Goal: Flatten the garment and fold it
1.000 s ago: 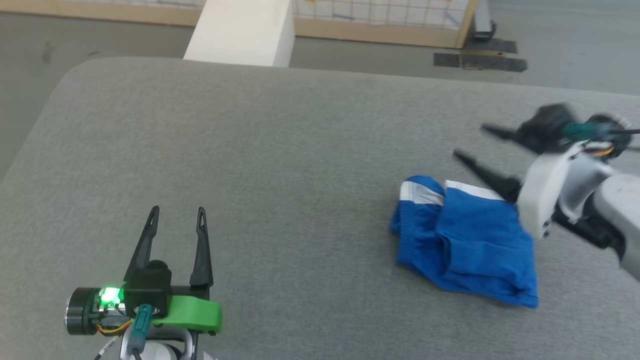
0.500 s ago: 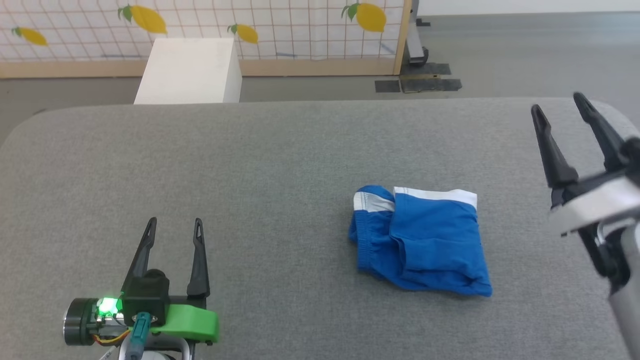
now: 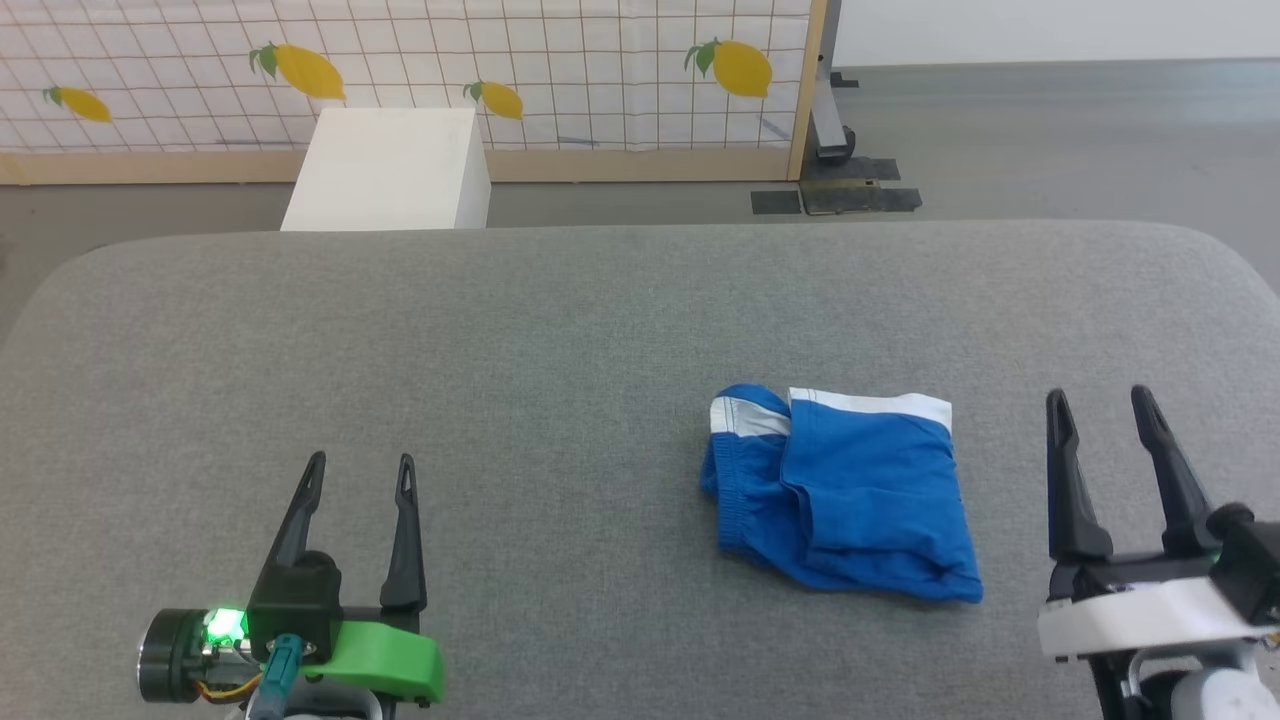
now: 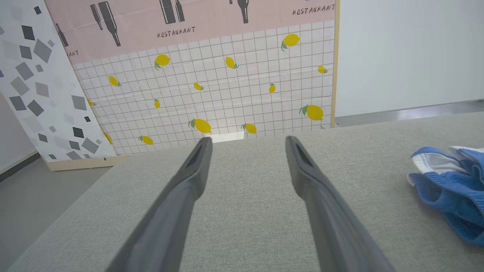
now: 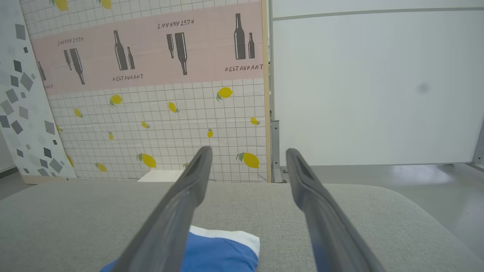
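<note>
The garment, bright blue shorts with white trim, lies folded into a compact rectangle on the grey table, right of centre. Its elastic waistband edge faces left. My left gripper rests open at the lower left, far from the shorts, with nothing between its fingers. My right gripper stands open at the lower right, just right of the shorts and apart from them. In the left wrist view the garment shows at the right edge. In the right wrist view the garment lies low, partly behind the left finger.
A white box stands on the floor behind the table's far edge. A lemon-patterned partition with a wooden frame closes off the back. Black tape patches mark the floor. The table's corners are rounded.
The head camera has lifted and turned, shifting the whole picture. My right gripper has drawn back from over the shorts to the lower right, fingers pointing up. The left gripper has stayed put.
</note>
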